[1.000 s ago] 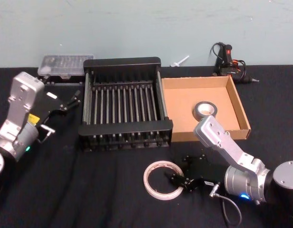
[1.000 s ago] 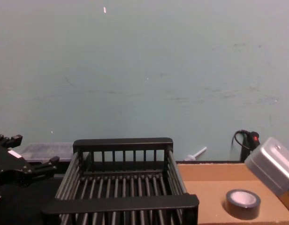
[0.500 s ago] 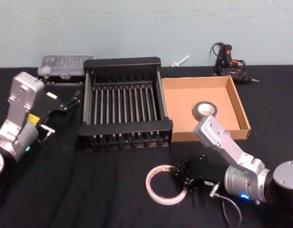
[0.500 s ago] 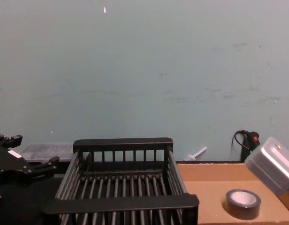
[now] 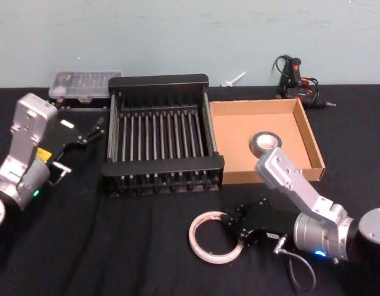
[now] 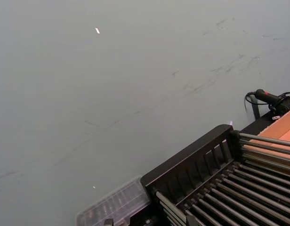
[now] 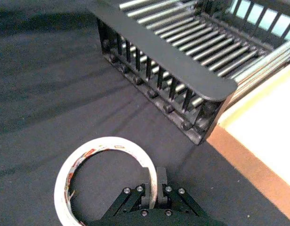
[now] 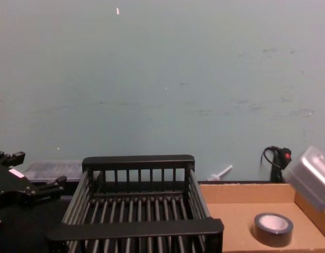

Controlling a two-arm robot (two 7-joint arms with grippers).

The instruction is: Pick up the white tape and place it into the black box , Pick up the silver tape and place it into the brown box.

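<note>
The white tape lies flat on the black tablecloth in front of the black box, toward its right near corner and apart from it, and we see our right gripper pinched on the roll's right rim: in the right wrist view the two fingers stand close together with the white band between them, one inside the core hole and one outside, so the tool is narrow and holding the white tape. The red printing shows along the inner face of the roll in that same view. The black box sits in the middle of the table with nothing inside it; we look straight through its barred bottom, and its thick near rim and far rim run bare in the chest view. Just to its right, touching side to side, stands the brown box, and in it the silver tape lies flat toward the near right part of the cardboard floor, its lighter centre facing up. Our left gripper hovers idle to the left of the black box, beside its left wall, with its fingers wide apart and nothing between them. Behind it a clear plastic case rests against the far edge of the table.
</note>
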